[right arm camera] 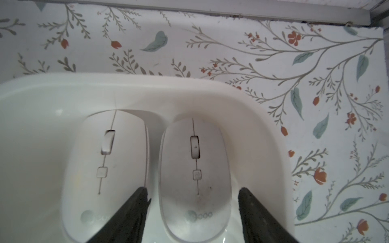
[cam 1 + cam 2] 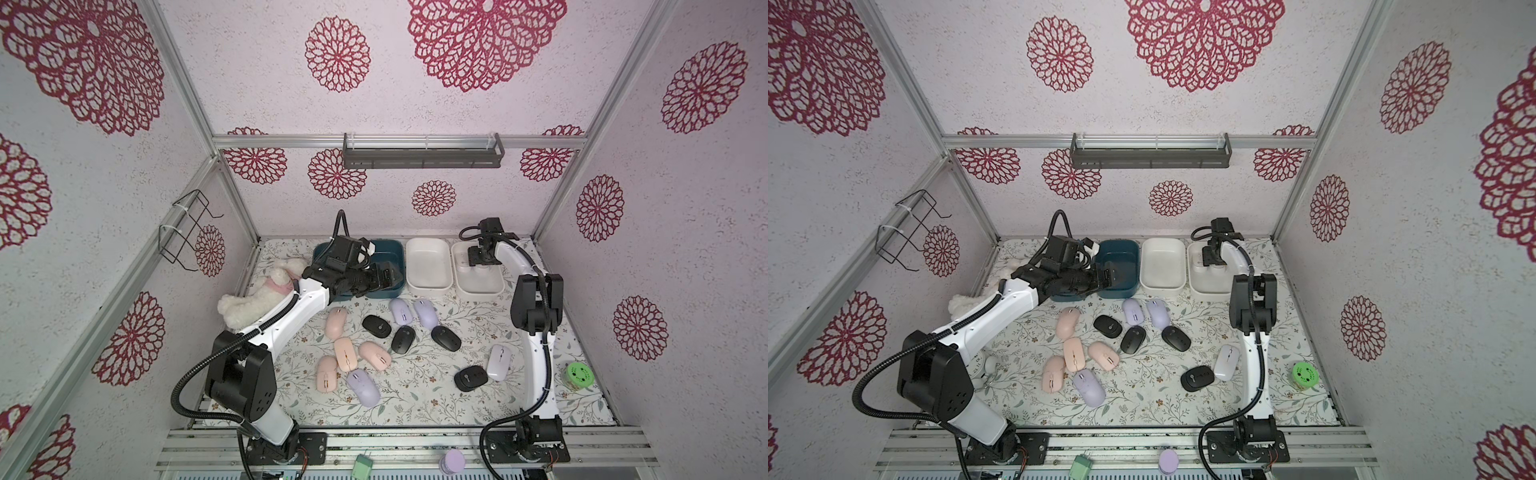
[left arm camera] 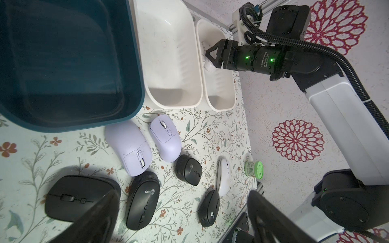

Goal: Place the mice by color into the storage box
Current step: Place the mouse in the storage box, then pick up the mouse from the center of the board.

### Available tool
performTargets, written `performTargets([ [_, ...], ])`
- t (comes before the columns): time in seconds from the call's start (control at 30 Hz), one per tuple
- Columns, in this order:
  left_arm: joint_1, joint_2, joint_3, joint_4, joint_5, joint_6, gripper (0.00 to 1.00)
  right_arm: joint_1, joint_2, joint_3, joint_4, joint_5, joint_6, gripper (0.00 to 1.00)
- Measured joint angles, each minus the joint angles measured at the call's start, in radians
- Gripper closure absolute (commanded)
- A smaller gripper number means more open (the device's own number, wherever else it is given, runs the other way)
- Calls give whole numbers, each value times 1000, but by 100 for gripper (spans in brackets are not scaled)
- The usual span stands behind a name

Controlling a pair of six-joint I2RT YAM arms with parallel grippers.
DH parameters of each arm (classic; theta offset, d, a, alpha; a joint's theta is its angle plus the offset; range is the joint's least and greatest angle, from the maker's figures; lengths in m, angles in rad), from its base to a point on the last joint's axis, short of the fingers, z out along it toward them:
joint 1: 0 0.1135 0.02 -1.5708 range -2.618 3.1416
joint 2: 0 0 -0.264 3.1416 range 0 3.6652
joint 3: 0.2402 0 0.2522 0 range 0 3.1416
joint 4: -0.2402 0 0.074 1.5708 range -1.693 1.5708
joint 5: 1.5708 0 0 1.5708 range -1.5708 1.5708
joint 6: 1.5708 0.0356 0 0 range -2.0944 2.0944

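Observation:
Four storage boxes line the back: two dark teal ones, a white one and a second white one. My right gripper is down in that last box, open, with a fingertip on each side of a white mouse and a gap on both sides. Another white mouse lies beside it. My left gripper hovers wide open and holds nothing, at a teal box's front edge. Pink mice, black mice, lavender mice and a pale mouse lie loose on the mat.
A white plush toy lies at the back left under my left arm. A green-lidded jar stands near the right wall. A grey shelf hangs on the back wall and a wire rack on the left wall.

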Motion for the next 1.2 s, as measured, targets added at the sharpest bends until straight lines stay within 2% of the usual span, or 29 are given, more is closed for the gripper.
performTargets([
  [0.17, 0, 0, 0, 0, 3, -1, 3, 10, -34, -2, -27, 13, 34, 31],
  [0.27, 0, 0, -1, 6, 8, -6, 3, 23, -128, -79, -21, 39, 79, 31],
  [0.47, -19, 0, -2, 15, 7, -8, 3, 52, -522, -470, 52, 84, 232, 27],
  [0.63, -72, 0, -2, 15, 4, -7, 3, 66, -925, -940, 129, 86, 391, 18],
  [0.83, -131, 0, -2, 14, 2, -7, 3, 65, -1194, -1319, 75, 77, 512, 9],
  [1.03, -155, 0, -2, 14, 5, -7, 3, 65, -1251, -1481, 36, -11, 568, 9],
  [1.2, -156, 0, -2, 13, 2, -6, 3, 65, -1218, -1553, 49, -94, 574, 16],
])
